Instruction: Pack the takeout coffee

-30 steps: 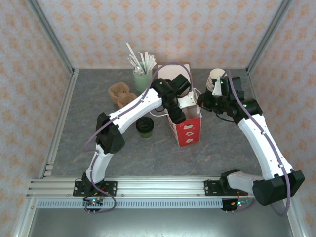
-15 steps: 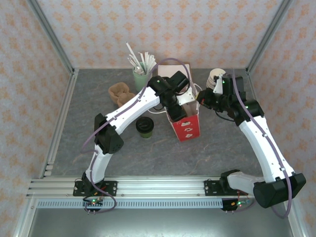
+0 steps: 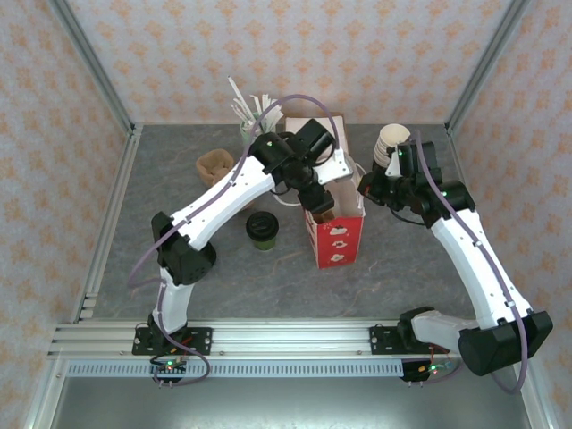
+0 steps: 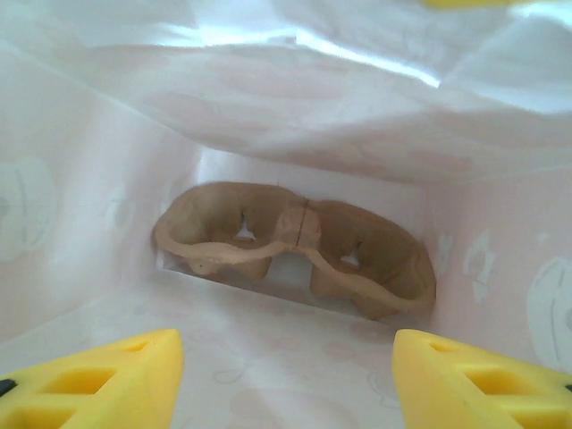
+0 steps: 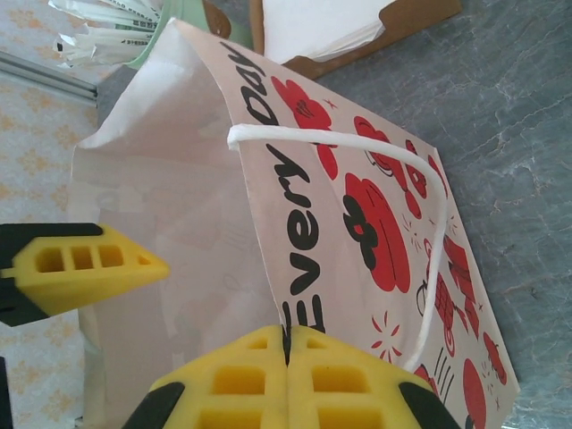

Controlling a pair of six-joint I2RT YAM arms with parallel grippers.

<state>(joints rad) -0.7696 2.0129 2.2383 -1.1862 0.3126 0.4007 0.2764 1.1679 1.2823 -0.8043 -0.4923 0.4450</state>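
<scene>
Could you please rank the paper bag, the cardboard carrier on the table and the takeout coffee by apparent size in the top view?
1. paper bag
2. cardboard carrier, though the left arm hides part of it
3. takeout coffee

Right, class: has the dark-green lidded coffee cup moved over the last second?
No. In the top view the takeout coffee stands on the same spot, with the same gap to the brown cup carrier behind it.

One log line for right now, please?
left gripper: open, inside bag | right gripper: shut on bag rim | carrier: in bag | coffee: on table
</scene>
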